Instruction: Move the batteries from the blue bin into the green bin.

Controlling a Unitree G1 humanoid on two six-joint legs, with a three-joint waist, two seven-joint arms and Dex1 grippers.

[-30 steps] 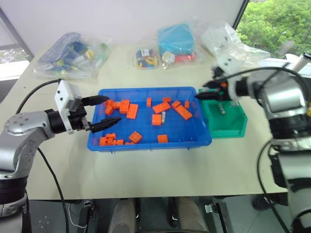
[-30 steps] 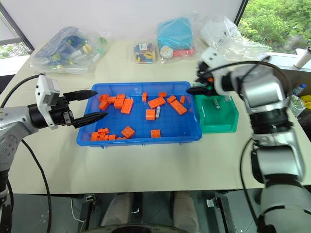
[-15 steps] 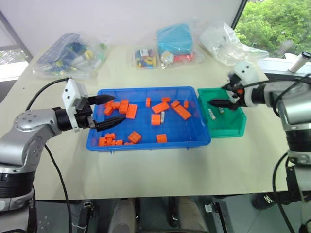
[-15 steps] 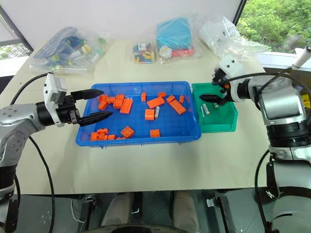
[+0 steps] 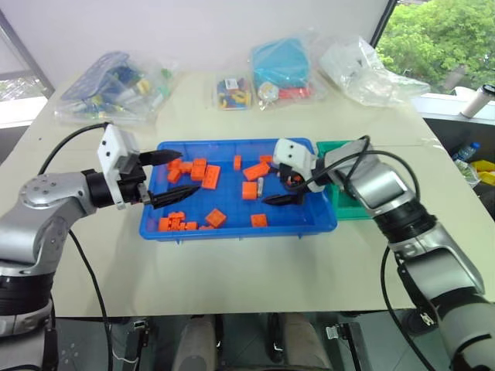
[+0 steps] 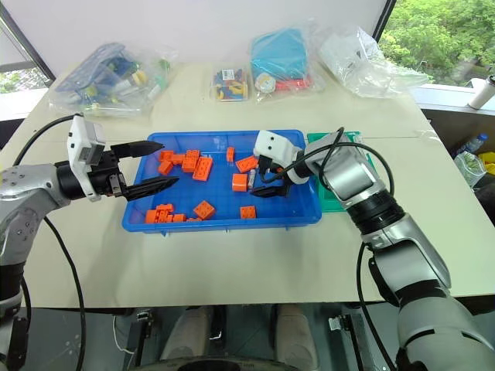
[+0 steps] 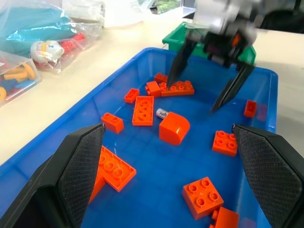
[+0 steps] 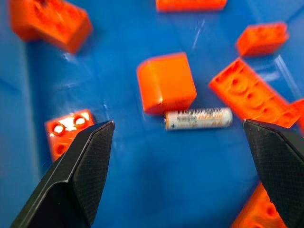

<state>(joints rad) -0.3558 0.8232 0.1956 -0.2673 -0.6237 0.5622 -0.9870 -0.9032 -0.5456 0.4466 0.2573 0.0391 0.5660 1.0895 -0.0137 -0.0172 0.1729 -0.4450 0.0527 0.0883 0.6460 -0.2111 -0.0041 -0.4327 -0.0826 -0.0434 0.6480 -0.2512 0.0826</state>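
Battery (image 8: 198, 118) lies on blue bin (image 5: 232, 226) floor on tan table (image 5: 232, 270); right gripper (image 5: 283, 188) spread above, left gripper (image 5: 161, 178) spread.

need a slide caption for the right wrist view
Open right gripper poised over a battery lying beside a rounded orange brick on the floor of the blue bin.

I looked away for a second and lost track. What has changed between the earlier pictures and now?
The right gripper swung from over the green bin back across into the blue bin, jaws open, now poised above the battery lying beside an orange brick. The left gripper stayed open at the blue bin's left end; the bins and bricks kept their places.
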